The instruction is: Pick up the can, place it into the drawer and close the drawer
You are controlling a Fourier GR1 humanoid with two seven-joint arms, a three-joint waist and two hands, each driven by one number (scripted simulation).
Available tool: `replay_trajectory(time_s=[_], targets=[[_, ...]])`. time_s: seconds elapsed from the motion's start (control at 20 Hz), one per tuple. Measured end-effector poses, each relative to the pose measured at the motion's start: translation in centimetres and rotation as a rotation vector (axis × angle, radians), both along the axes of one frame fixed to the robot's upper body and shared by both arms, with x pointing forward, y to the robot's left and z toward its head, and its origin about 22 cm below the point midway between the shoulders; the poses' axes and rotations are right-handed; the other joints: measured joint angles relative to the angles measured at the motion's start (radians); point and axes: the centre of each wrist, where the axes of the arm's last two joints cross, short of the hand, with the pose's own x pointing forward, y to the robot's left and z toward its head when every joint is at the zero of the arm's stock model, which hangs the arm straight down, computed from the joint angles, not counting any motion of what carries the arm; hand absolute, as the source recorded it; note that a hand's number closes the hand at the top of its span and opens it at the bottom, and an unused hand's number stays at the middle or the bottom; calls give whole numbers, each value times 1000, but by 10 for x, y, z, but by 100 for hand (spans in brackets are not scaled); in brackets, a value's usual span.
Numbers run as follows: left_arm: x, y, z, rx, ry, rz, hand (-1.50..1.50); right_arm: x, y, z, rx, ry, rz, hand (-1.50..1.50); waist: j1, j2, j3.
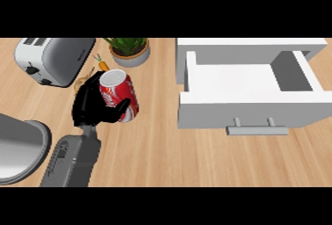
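Our left robot hand [94, 105] grasps the can [118, 94], curled around it just above the desk [162, 149], left of the open drawer [246, 83]. We judge placing and closing remain.

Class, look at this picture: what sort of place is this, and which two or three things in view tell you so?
Most likely a kitchen counter. A toaster stands on the wooden top, a white drawer stands open with its handle facing us, and a potted plant sits behind a red can.
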Motion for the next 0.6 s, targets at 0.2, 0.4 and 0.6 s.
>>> replay_trajectory(time_s=[0.2,0.4,0.6], targets=[[8,-12,38,22,-19,-10,150,6,0,0,5,1,-9,-150,2,0,0],[12,-34,61,39,-39,-18,150,4,-3,0,6,-2,-9,-150,-1,0,0],[22,-54,92,65,-56,-22,150,2,-1,-3,4,0,-5,-150,-4,1,0]])
